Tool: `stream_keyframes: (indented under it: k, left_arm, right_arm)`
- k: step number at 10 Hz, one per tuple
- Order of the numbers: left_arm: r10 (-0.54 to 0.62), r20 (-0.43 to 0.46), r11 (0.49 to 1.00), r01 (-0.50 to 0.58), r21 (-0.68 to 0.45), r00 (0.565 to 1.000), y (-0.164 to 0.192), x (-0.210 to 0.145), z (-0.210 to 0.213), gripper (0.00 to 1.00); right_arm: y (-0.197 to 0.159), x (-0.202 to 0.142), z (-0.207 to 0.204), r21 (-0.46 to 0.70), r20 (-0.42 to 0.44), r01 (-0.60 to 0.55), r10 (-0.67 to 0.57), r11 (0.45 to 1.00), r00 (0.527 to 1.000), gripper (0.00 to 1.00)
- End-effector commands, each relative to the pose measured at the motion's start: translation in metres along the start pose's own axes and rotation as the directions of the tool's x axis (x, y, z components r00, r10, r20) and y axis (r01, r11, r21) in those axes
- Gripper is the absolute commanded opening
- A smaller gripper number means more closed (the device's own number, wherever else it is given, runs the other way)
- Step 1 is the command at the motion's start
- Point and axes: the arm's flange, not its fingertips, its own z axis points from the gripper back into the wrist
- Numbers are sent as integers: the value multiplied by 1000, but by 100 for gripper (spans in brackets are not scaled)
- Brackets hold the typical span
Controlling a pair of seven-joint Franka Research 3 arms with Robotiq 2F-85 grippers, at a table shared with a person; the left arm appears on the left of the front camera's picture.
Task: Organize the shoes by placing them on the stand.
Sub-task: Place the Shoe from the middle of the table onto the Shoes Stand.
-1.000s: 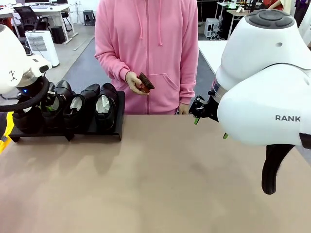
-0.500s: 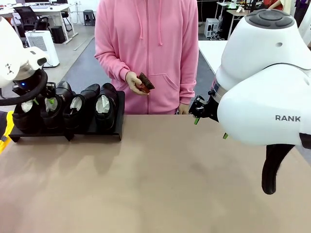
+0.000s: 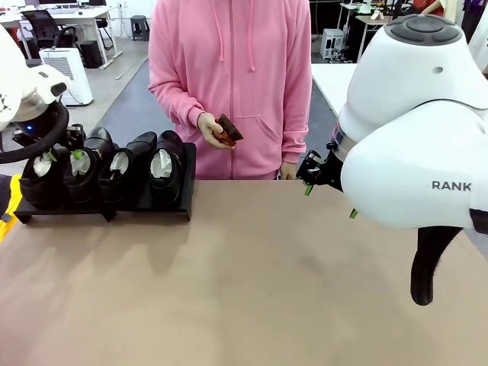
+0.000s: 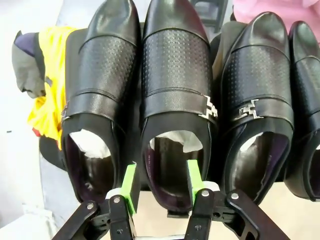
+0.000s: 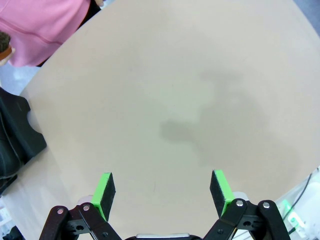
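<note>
Several glossy black shoes (image 3: 118,169) stuffed with white paper stand side by side on the low black stand (image 3: 164,210) at the table's far left. In the left wrist view I look down on them: one plain shoe (image 4: 102,75), then a buckled shoe (image 4: 175,75) and another (image 4: 260,85). My left gripper (image 4: 161,180) hovers open just above the heel of the middle one, its green pads (image 4: 129,182) apart and holding nothing; from the front this left gripper (image 3: 63,156) sits over the two leftmost shoes. My right gripper (image 5: 162,192) hangs open over bare table, at the far right (image 3: 331,202).
A person in a pink hoodie (image 3: 229,69) stands at the far side, holding a small brown brush (image 3: 229,130) in one hand. A yellow cloth (image 4: 47,95) lies beyond the stand's left end. The tan table (image 3: 244,282) stretches wide in front of the stand.
My left gripper has opened off the second shoe from the left and risen up and to the left. That shoe stays on the stand. The right arm and the person have not moved.
</note>
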Motion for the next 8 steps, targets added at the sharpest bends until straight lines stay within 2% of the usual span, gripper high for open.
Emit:
stream_keyframes:
  k: [1,8]
  left_arm:
    - [-15,4,1000,15,4,1000,0,7,-3,51]
    - [-15,4,1000,15,4,1000,0,7,-3,51]
  right_arm:
    - [1,3,0,19,-13,-8,8,1000,1000,100]
    - [1,3,0,19,-13,-8,8,1000,1000,100]
